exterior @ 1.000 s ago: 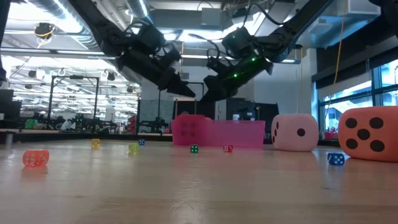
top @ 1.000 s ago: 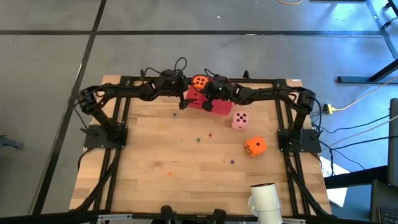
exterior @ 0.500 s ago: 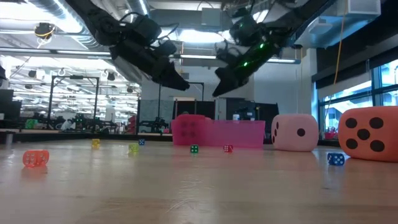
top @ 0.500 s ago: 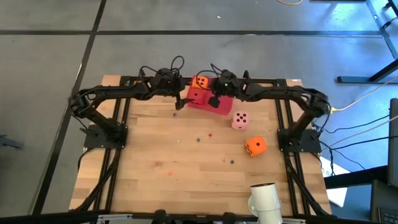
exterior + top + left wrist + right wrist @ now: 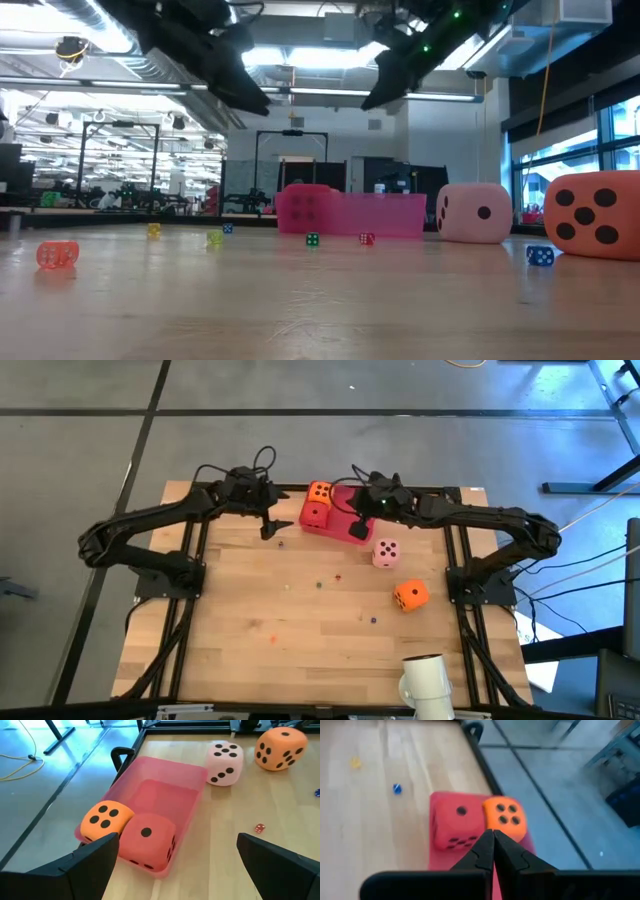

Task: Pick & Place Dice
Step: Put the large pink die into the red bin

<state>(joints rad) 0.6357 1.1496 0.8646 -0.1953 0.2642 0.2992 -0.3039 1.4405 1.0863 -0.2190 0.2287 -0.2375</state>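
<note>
A flat pink-red tray (image 5: 342,518) lies at the table's far middle. At its left end sit an orange die (image 5: 320,491) and a red die (image 5: 314,513), side by side; the left wrist view shows the same orange die (image 5: 106,818) and red die (image 5: 148,840). A pale pink die (image 5: 387,552) and a second orange die (image 5: 409,595) rest on the bare wood to the tray's right. My left gripper (image 5: 268,526) hovers open, left of the tray. My right gripper (image 5: 358,532) hovers shut above the tray's right end. Neither touches anything.
Tiny coloured dice lie scattered over the wood, such as one at mid-table (image 5: 320,584) and one near the front (image 5: 57,254). A white cylinder (image 5: 425,680) stands at the near edge on the right. Bare wood fills the left and near parts of the table.
Both grippers have risen from just over the tray and drawn apart: the left toward the table's left edge, the right toward the right. The tray's left end with the red die, covered before, now shows. The dice on the table have not moved.
</note>
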